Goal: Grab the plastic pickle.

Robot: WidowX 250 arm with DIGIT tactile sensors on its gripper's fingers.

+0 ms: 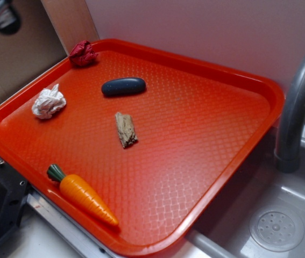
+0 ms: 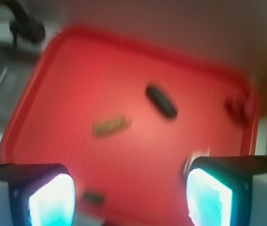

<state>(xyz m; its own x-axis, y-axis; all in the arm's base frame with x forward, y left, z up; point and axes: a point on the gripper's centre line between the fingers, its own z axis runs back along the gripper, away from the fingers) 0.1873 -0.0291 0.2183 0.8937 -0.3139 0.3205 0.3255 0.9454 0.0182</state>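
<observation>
The plastic pickle (image 1: 123, 86) is a smooth dark oblong lying flat in the far part of the orange tray (image 1: 211, 140). In the blurred wrist view the pickle (image 2: 161, 101) lies slanted near the middle of the tray (image 2: 67, 75), well ahead of my gripper (image 2: 131, 195). My gripper is open, its two glowing pads (image 2: 52, 200) wide apart with tray surface and the carrot's green top between them. It hangs high above the tray's near side. The exterior view shows only a bit of the gripper, in the top left corner.
A tan wood-like chunk (image 1: 126, 129) lies mid-tray. An orange carrot (image 1: 82, 194) rests by the near rim. A crumpled white wad (image 1: 48, 102) and a red wad (image 1: 82, 53) sit at the left. A sink (image 1: 281, 220) with a grey faucet (image 1: 297, 102) is on the right.
</observation>
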